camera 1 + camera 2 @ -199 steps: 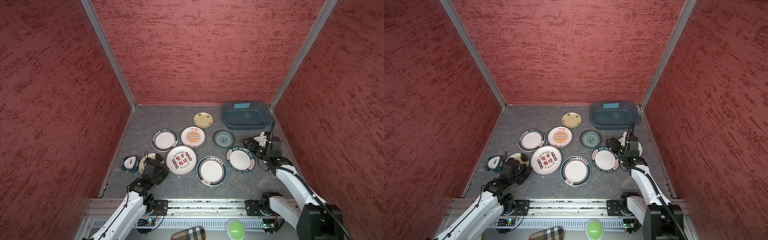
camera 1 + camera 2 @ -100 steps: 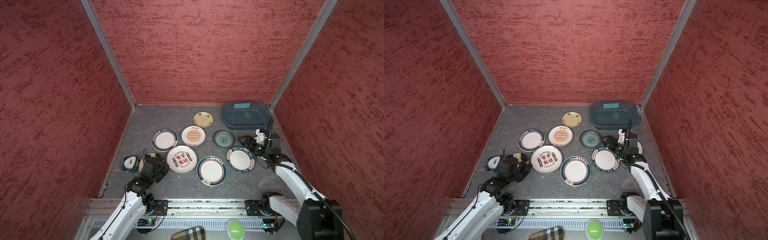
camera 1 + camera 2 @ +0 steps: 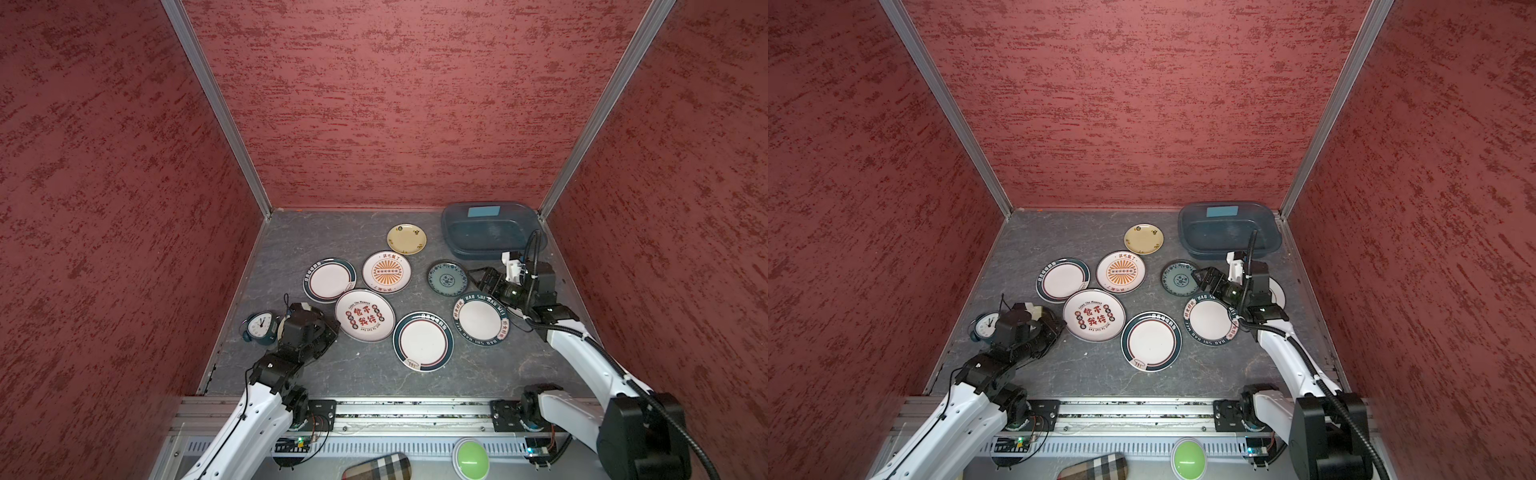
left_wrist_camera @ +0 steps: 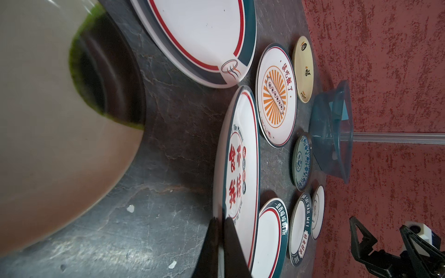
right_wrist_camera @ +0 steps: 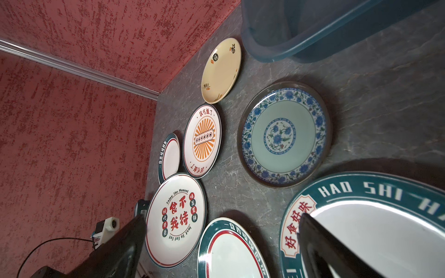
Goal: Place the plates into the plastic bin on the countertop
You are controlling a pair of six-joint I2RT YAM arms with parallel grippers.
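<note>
Left claw (image 4: pixel 220 231) pressed together on the near rim of the red-character plate (image 3: pixel 365 316): one finger lies over the face and the other outside the edge, with pale rim showing between them. That plate is tilted, its near rim lifted off the counter (image 3: pixel 332 232). Under the left wrist sits a green-edged plate (image 4: pixel 48 144), mostly hidden in both top views, with a clock (image 3: pixel 259 326) just beside it by the left wall. Right claw (image 3: pixel 484 279) is spread wide with nothing between the fingers, well above the gap between the floral plate (image 3: pixel 447 278) and the HAO SHI plate (image 3: pixel 481 319). One finger (image 5: pixel 320 245) hangs over the HAO SHI plate's face. A white plate (image 3: pixel 1278 291) is half hidden behind the right arm. Further out lie the near teal-rim plate (image 3: pixel 423 340), the far teal-rim plate (image 3: pixel 329 279) touching the red-character plate, the sunburst plate (image 3: pixel 386 271) and the cream plate (image 3: pixel 406 239). All plates but the red-character one lie flat on the counter. The bin (image 3: pixel 457 245) stands in the far right corner, near the cream plate.
</note>
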